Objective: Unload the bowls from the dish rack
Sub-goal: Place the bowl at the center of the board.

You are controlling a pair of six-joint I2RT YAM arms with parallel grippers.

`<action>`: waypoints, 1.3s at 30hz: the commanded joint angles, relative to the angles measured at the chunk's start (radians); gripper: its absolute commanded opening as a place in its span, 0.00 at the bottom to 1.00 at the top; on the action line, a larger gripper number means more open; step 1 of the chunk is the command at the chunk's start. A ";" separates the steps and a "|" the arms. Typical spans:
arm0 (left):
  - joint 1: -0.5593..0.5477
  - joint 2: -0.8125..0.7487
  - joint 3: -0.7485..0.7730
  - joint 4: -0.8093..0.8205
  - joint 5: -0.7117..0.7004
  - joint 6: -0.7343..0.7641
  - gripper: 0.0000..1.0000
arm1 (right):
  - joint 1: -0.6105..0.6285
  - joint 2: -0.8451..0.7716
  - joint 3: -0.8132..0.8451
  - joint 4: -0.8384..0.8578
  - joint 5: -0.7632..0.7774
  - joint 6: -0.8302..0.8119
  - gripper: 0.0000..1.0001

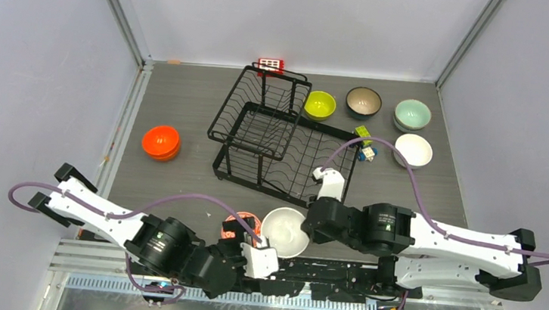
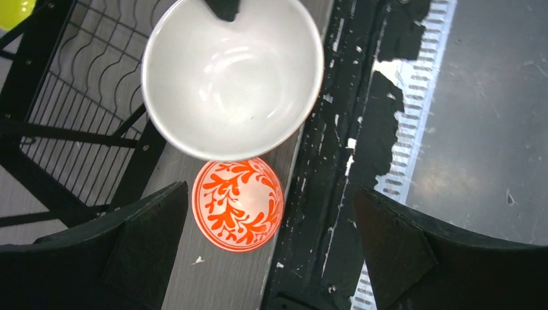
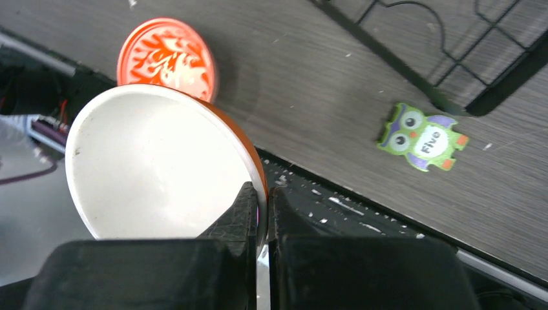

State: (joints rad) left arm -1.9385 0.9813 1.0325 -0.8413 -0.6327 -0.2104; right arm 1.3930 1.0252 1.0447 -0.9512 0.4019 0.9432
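Note:
The black wire dish rack (image 1: 274, 132) stands mid-table. My right gripper (image 3: 262, 213) is shut on the rim of a bowl (image 3: 155, 168) that is white inside and orange outside, held near the table's front edge (image 1: 284, 232). Beside it on the table rests a white bowl with a red floral pattern (image 2: 238, 204), and my left gripper (image 2: 271, 252) hangs open well above it, touching nothing. An orange stack of bowls (image 1: 160, 142) sits at the left. Lime green (image 1: 319, 105), dark brown (image 1: 363, 100), pale mint (image 1: 412, 115) and white (image 1: 413, 150) bowls sit at the back right.
A green owl toy (image 3: 423, 137) lies on the table near the rack's corner. Small toy blocks (image 1: 364, 142) sit right of the rack, and a red gridded block (image 1: 270, 65) behind it. A black rail (image 1: 336, 271) runs along the front edge.

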 commanded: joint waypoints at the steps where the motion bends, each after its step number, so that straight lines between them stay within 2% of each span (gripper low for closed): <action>1: -0.005 -0.032 -0.040 0.076 -0.168 -0.182 1.00 | 0.001 -0.041 -0.053 0.051 0.174 0.087 0.01; 6: -0.005 -0.036 -0.126 0.191 -0.313 -0.355 1.00 | 0.001 -0.025 -0.141 0.113 0.222 0.122 0.01; 9: -0.005 -0.034 -0.183 0.222 -0.432 -0.515 1.00 | 0.001 0.001 -0.183 0.158 0.226 0.147 0.01; 13: -0.004 -0.046 -0.238 0.144 -0.585 -0.807 1.00 | -0.001 0.032 -0.243 0.226 0.236 0.188 0.01; 16: -0.003 -0.064 -0.267 0.058 -0.621 -0.978 1.00 | -0.007 0.064 -0.260 0.255 0.232 0.197 0.01; 28: -0.004 -0.122 -0.279 -0.069 -0.591 -1.078 1.00 | -0.051 0.119 -0.315 0.320 0.183 0.200 0.01; 34: -0.004 -0.118 -0.262 -0.195 -0.594 -1.185 1.00 | -0.051 0.122 -0.336 0.316 0.155 0.199 0.01; 39: -0.004 -0.125 -0.275 -0.212 -0.596 -1.218 1.00 | -0.051 0.129 -0.350 0.318 0.145 0.199 0.01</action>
State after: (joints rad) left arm -1.9381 0.8680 0.7464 -1.0145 -1.1706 -1.3449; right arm 1.3434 1.1522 0.6960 -0.6754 0.5301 1.1103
